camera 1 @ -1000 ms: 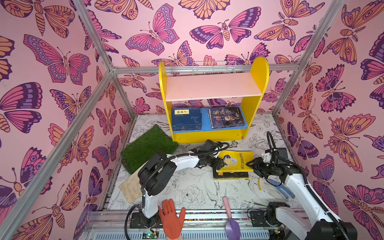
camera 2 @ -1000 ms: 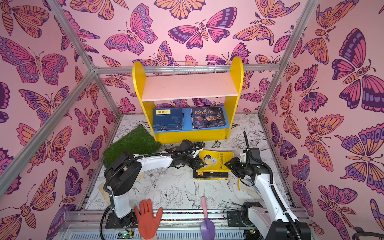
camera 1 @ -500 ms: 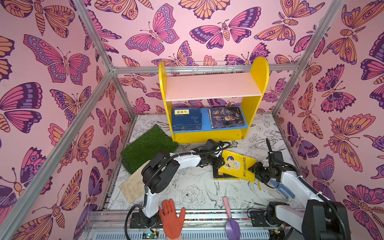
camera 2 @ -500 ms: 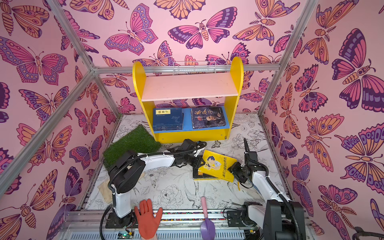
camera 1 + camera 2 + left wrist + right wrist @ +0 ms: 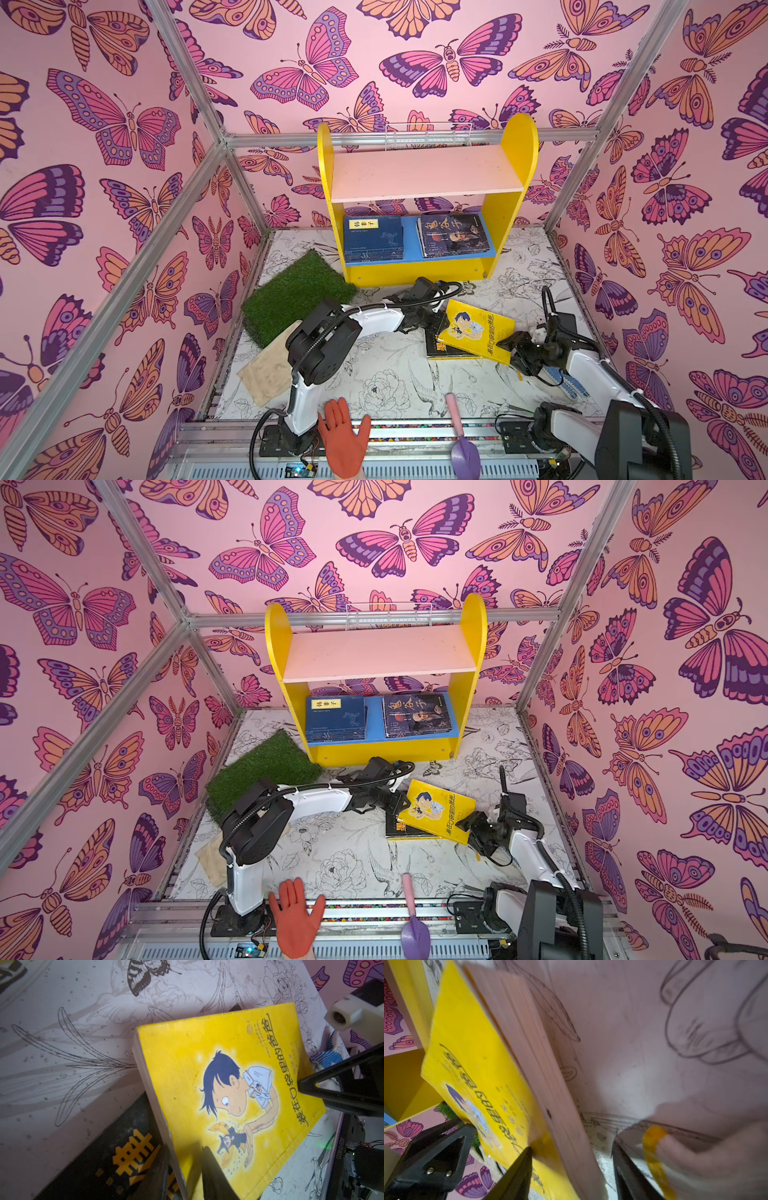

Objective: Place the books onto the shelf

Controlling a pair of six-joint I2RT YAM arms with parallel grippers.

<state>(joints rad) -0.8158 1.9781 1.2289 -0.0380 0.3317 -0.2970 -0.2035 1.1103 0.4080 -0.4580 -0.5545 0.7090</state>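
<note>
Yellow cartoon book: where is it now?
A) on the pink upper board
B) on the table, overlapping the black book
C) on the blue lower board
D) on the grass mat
B: the yellow cartoon book lies askew over the black book on the table, in front of the shelf.

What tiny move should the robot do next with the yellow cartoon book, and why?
Probably pull the right end effector back off the yellow cartoon book: its jaws stand open around the corner, while the left end effector seems to pinch the opposite edge, holding it tilted over the black book.
</note>
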